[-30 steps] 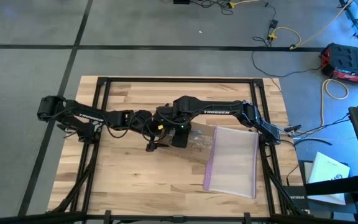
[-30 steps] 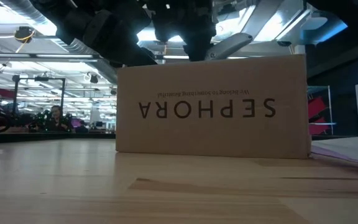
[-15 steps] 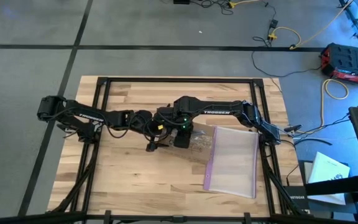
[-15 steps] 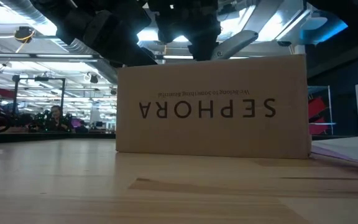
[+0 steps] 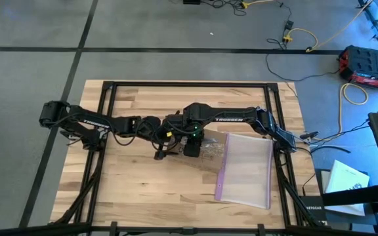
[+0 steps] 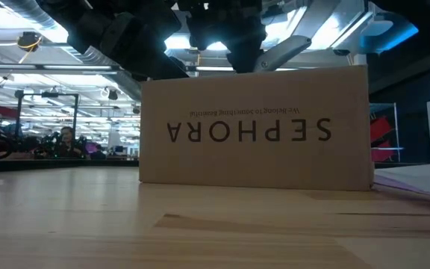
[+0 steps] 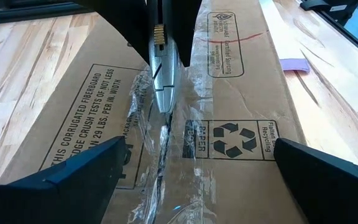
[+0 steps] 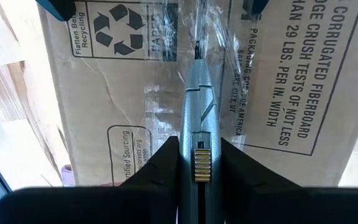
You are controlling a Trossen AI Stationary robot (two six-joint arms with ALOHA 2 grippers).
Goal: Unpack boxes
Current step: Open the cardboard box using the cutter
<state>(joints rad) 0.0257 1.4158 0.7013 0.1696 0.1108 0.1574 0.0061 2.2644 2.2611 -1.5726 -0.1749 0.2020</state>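
While the box looks taped shut, right gripper clamps knife; left gripper gapes.

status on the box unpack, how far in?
Done: little; the Sephora box sits flaps-shut, clear tape crumpled along its seam. In hand: right claw grips the grey box cutter, tip in the taped seam; left claw is open over the box. Left: finish the cut, open the flaps, unpack.

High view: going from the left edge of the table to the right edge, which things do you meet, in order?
Left arm → left gripper → box under the knife-holding right gripper → clear bag with purple edge.
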